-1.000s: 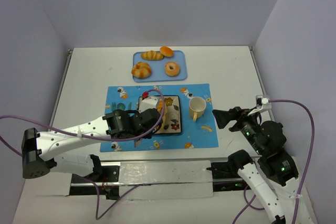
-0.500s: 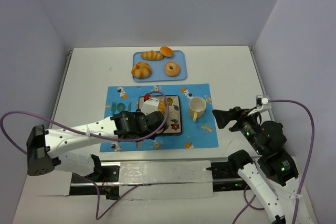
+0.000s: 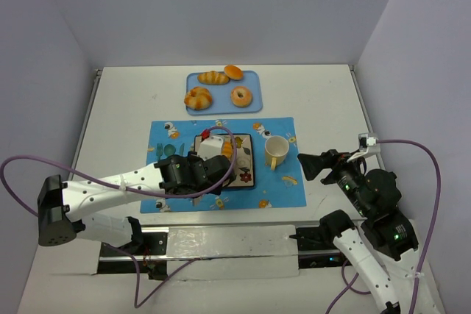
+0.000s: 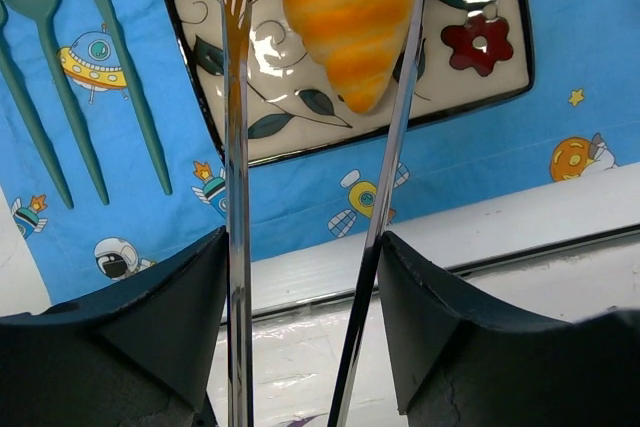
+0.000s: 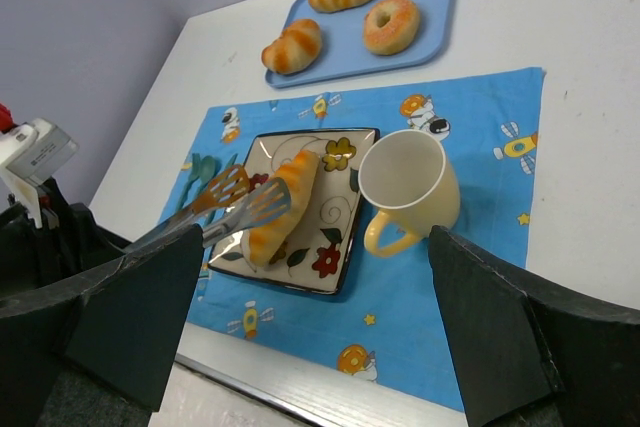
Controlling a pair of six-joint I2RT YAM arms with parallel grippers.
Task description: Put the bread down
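Observation:
The bread [image 4: 352, 17], a long golden-orange croissant, lies on the flowered square plate [image 4: 480, 37]. It also shows in the right wrist view [image 5: 282, 202] and, partly hidden, in the top view [image 3: 229, 149]. My left gripper [image 4: 300, 242] is opening around metal tongs [image 4: 238, 147], whose arms stand apart on either side of the bread's near end. I cannot tell if they touch it. The left gripper [image 3: 197, 170] sits over the plate's [image 3: 247, 175] near-left side. My right gripper [image 5: 316, 235] is open and empty, right of the cup [image 3: 276, 151].
The plate [image 5: 335, 247], a yellow cup [image 5: 408, 182] and teal cutlery [image 4: 40, 97] lie on a blue placemat [image 3: 283, 189]. A blue tray [image 3: 254, 86] at the back holds a bun, a doughnut and two rolls. A white strip runs along the table's near edge.
My left arm has shifted slightly to the right with the tongs. The right arm has not moved.

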